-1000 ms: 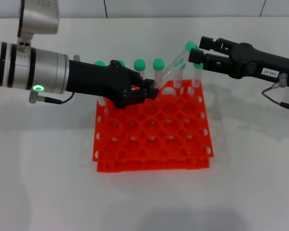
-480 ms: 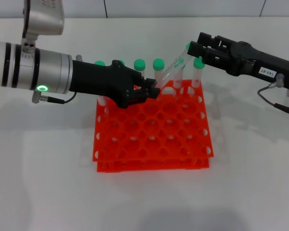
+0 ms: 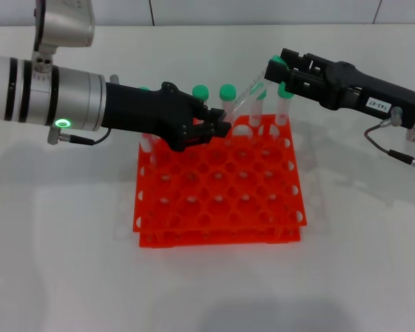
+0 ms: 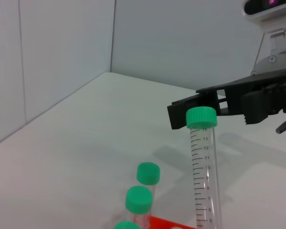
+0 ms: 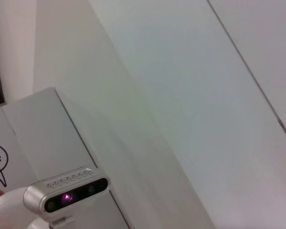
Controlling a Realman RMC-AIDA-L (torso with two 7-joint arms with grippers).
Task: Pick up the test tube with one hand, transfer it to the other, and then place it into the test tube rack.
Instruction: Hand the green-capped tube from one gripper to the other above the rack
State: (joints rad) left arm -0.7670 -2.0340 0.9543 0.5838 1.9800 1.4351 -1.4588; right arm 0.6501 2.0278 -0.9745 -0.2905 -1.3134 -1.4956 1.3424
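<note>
The left gripper (image 3: 218, 128) pinches the tilted tube's (image 3: 241, 100) lower end above the rack's (image 3: 218, 200) back edge. Graduations read 6 to 14. The right gripper (image 3: 280, 70), fingers spread around the cap (image 4: 201, 117), carries a white label (image 3: 377, 105), printed 143-07. Five capped tubes show behind.

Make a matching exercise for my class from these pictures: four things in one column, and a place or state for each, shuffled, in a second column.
Column A
1. test tube
2. left gripper
3. right gripper
4. rack

Column B
a. sits on the white table, orange-red, with capped tubes standing in its back row
b. at the green cap end of the tilted tube
c. tilted above the rack's back row, between the two grippers
d. shut on the tube's lower end

Pairs: 1-c, 2-d, 3-b, 4-a
</note>
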